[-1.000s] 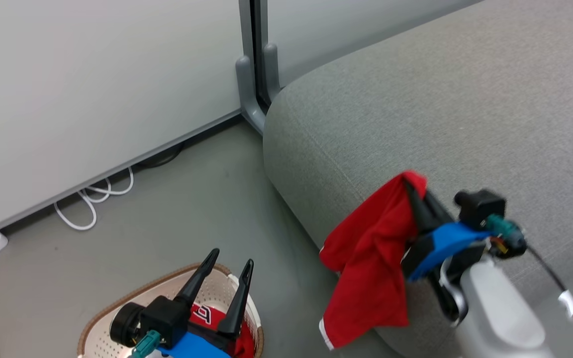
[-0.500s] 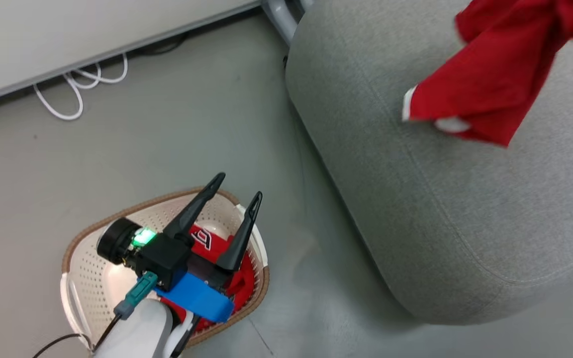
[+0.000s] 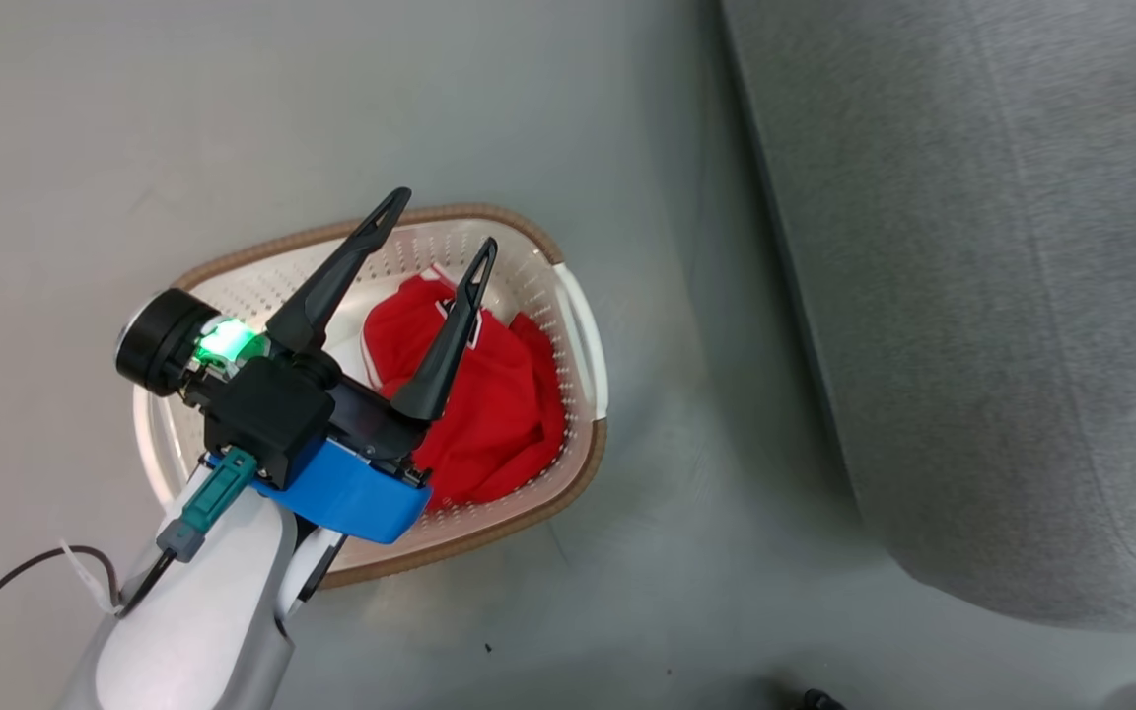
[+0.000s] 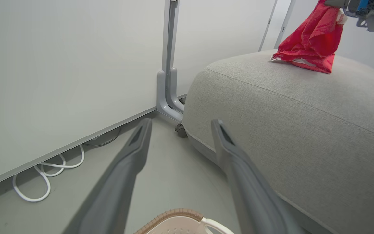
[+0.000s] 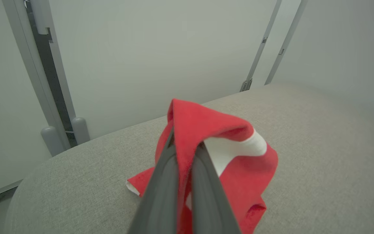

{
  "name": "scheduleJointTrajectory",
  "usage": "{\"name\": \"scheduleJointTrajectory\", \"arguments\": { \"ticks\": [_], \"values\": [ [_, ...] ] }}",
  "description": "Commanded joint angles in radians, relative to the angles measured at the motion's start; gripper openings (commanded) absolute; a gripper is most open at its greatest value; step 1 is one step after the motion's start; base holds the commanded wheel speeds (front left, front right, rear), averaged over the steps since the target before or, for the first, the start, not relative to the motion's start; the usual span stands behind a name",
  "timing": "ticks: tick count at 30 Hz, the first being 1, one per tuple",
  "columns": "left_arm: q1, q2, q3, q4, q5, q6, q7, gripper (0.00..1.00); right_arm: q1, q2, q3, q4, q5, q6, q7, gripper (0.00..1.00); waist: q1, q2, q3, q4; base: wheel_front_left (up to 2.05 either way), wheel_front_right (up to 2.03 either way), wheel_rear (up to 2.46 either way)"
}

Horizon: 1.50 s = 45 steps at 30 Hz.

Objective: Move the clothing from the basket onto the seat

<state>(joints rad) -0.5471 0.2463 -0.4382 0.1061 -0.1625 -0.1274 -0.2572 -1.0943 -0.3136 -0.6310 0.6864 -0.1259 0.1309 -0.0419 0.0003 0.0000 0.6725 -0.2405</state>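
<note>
L gripper, long dark fingers spread wide w/ nothing between them, hovers over the cream perforated plastic basket w/ brown woven-look rim, which sits on the grey floor. In the basket's right half lies a crumpled red fabric garment w/ white trim, under that gripper's right finger. Right of the basket, apart from it: large grey upholstered seat cushion. Up over the seat, R gripper is clamped tight on a second red garment w/ white panel; its lower folds touch the seat top.
</note>
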Motion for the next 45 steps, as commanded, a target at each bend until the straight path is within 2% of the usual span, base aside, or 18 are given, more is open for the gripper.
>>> {"name": "scheduleJointTrajectory", "arguments": {
  "ticks": [1, 10, 11, 12, 13, 14, 18, 23, 29, 35, 39, 45],
  "values": [
    [-0.015, 0.006, 0.0, -0.006, 0.007, -0.003, -0.002, 1.0, 0.017, 0.009, -0.017, 0.023, -0.009, 0.0, -0.017, 0.0, -0.0003, 0.0, 0.034, 0.027, 0.0, 0.0, 0.0],
    [-0.004, -0.023, -0.019, 0.043, -0.013, -0.002, -0.008, 1.0, 0.083, 0.006, -0.09, 0.171, -0.078, 0.0, -0.103, 0.0, -0.0003, 0.0, -0.022, 0.051, 0.0, 0.0, 0.0],
    [0.003, -0.026, -0.017, 0.049, -0.017, -0.001, -0.009, 1.0, 0.087, 0.006, -0.091, 0.18, -0.082, 0.0, -0.109, 0.19, -0.0003, 0.0, -0.035, 0.052, 0.0, 0.0, 0.0],
    [0.012, -0.031, -0.014, 0.057, -0.023, 0.001, -0.009, 1.0, 0.092, 0.002, -0.089, 0.19, -0.09, 0.0, -0.111, 0.43, -0.0003, 0.0, -0.05, 0.054, 0.0, 0.0, 0.0],
    [0.018, -0.035, -0.014, 0.065, -0.026, 0.0, -0.008, 1.0, 0.098, -0.006, -0.082, 0.197, -0.094, 0.0, -0.114, 0.79, -0.0003, 0.0, -0.064, 0.056, 0.0, 0.0, 0.0],
    [0.025, -0.041, -0.011, 0.071, -0.031, 0.0, -0.009, 1.0, 0.104, -0.01, -0.079, 0.204, -0.093, 0.0, -0.119, 1.0, -0.0003, 0.0, -0.083, 0.058, 0.0, 0.0, 0.0],
    [0.059, -0.06, -0.001, 0.089, -0.047, 0.001, -0.009, 1.0, 0.135, -0.009, -0.053, 0.227, -0.078, 0.0, -0.112, 1.0, -0.0003, 0.0, -0.141, 0.067, 0.0, 0.0, 0.0],
    [0.123, -0.096, 0.021, 0.133, -0.065, 0.0, -0.009, 1.0, 0.235, -0.007, 0.009, 0.199, -0.068, 0.0, -0.143, 1.0, -0.0003, 0.0, -0.271, 0.094, 0.0, 0.0, 0.0],
    [0.226, -0.138, 0.077, 0.176, -0.082, 0.003, -0.009, 1.0, 0.403, 0.069, 0.084, 0.101, -0.021, 0.0, -0.167, 1.0, -0.0003, 0.0, -0.426, 0.131, 0.0, 0.0, 0.0],
    [0.311, -0.165, 0.127, 0.207, -0.085, 0.005, -0.009, 1.0, 0.604, 0.149, 0.172, -0.092, 0.015, 0.0, -0.134, 1.0, -0.0003, 0.0, -0.531, 0.184, 0.0, 0.0, 0.0],
    [0.344, -0.169, 0.172, 0.211, -0.073, 0.009, -0.009, 1.0, 0.725, 0.201, 0.25, -0.268, 0.022, 0.0, -0.101, 1.0, -0.0003, 0.0, -0.549, 0.215, 0.0, 0.0, 0.0],
    [0.383, -0.174, 0.252, 0.215, -0.067, 0.014, -0.008, 1.0, 0.895, 0.242, 0.358, -0.473, 0.037, 0.0, -0.046, 1.0, -0.0003, 0.0, -0.584, 0.256, 0.0, 0.0, 0.0]
  ]
}}
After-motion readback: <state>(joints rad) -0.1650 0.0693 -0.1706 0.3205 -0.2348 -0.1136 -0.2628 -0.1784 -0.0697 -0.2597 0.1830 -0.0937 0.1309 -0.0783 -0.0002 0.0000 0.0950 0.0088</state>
